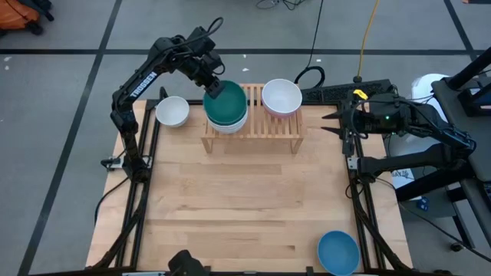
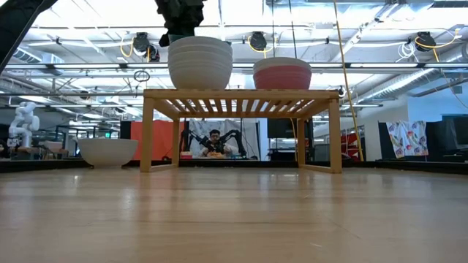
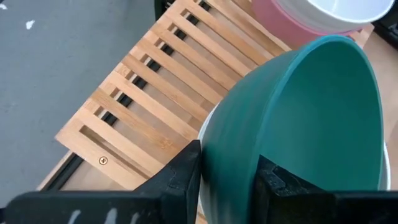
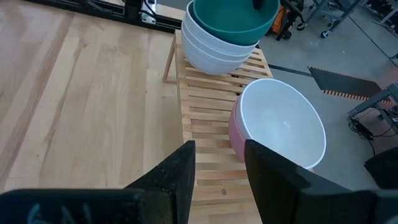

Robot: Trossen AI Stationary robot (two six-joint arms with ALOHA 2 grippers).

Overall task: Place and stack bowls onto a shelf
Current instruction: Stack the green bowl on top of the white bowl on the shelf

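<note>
Bowls sit in two groups on the shelf, which stands near the table's back edge. Toward the shelf's left end a stack of white bowls carries the teal bowl on top, tilted rather than seated flat. The left gripper is clamped on the teal bowl's rim, one finger outside the wall and one inside, and hangs over that stack from the back left. Toward the shelf's right end a white bowl is nested in the pink bowl, whose side shows below it in the low view; the two groups stand apart with bare slats between them.

A single white bowl rests on the table just left of the shelf, near the back left corner. The blue bowl lies at the front edge toward the right corner.

The right gripper waits over the table's right part, level with the shelf, its fingers apart and holding nothing.
</note>
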